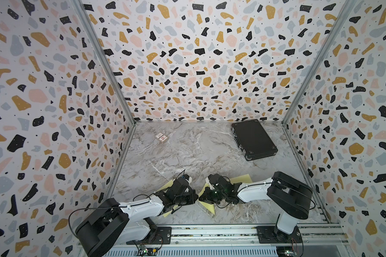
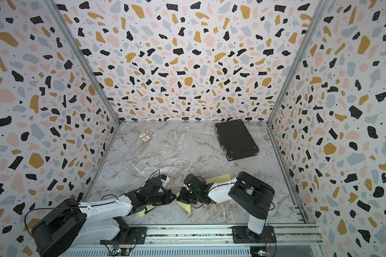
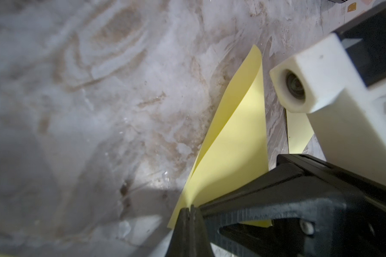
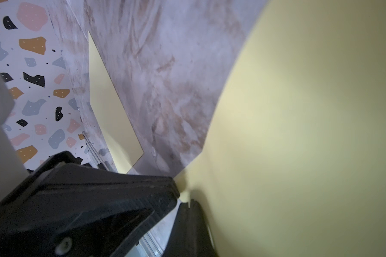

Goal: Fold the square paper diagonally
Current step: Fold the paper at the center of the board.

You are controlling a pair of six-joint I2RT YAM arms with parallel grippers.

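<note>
Near the front edge of the table (image 1: 187,151), between the two arms, lies the yellow paper (image 1: 208,205), seen only as separate patches. The arms cover the middle, so one sheet or several cannot be told. A curled flap is pinched in the left gripper (image 3: 189,211), and the right gripper (image 4: 184,199) is closed on paper too. One black case (image 1: 254,139) sits by the far right corner, one small box (image 1: 161,138) far left, print unreadable.
</note>
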